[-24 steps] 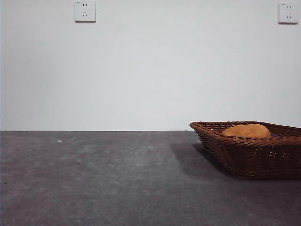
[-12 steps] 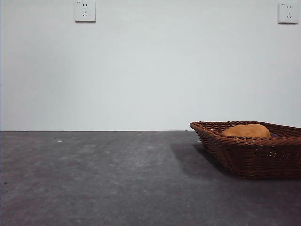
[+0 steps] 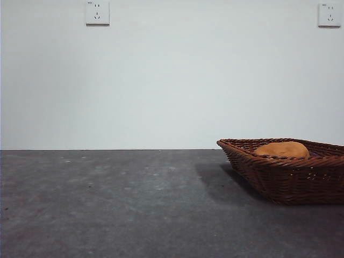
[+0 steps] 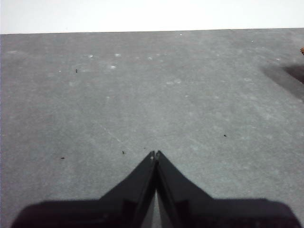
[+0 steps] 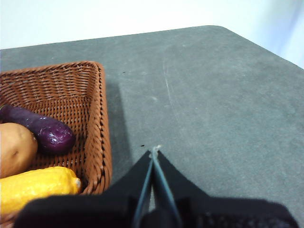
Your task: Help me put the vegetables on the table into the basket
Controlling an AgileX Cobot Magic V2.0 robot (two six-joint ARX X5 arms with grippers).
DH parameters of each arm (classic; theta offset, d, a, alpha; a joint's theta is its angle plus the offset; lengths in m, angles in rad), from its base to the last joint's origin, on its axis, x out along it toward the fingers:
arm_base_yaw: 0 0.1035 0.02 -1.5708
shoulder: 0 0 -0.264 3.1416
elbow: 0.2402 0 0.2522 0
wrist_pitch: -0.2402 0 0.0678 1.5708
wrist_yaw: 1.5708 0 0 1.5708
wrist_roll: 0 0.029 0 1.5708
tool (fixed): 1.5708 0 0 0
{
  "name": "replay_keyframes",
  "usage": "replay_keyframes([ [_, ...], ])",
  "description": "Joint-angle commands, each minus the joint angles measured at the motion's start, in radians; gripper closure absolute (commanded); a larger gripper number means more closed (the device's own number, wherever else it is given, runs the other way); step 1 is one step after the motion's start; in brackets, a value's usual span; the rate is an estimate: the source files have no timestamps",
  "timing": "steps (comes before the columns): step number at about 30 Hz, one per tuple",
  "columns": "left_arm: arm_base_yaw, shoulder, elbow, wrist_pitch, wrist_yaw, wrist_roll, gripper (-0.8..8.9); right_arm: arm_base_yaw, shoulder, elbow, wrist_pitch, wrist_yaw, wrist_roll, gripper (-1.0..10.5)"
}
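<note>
Three vegetables: we count all three lying inside the basket, none left on the surface in any view, so we judge the task all but done.
Surface (image 3: 107, 204): dark grey, matte and flat; it gives things set on it a steady rest.
Basket (image 5: 97, 118): wide, shallow woven wicker standing on the surface; we judge it light and stiff, with a rough braided rim that would take a pinch well, though an uneven load could tip it.
Potato (image 3: 282, 150): the biggest piece, its tan back showing above the rim in the front view; we expect it to be heavy, hard and smooth, best taken across its narrow middle.
Yellow piece (image 5: 38, 186): long and rounded, lying against the near basket wall just beside the potato; it looks firm and glossy, so we would close on it across its width.
Eggplant (image 5: 45, 130): dark purple, lying along the basket floor beyond the potato; its shiny skin looks slippery and easy to bruise, so a gentle hold at mid-body suits it.
Right gripper (image 5: 154, 153): its fingers are pressed together on nothing, hovering over bare surface just beside the basket.
Left gripper (image 4: 155, 154): fingers likewise closed and empty, well apart from the basket.
</note>
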Motion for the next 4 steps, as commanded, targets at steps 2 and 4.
replay_keyframes([
  [2, 0.003, 0.001, -0.010, 0.006, 0.000, -0.009, 8.17, -0.001, -0.001, -0.006, 0.004, 0.000, 0.010, 9.5],
  [4, 0.003, 0.001, -0.010, 0.006, 0.000, -0.009, 8.17, -0.001, -0.001, -0.006, 0.004, 0.000, 0.010, 9.5],
])
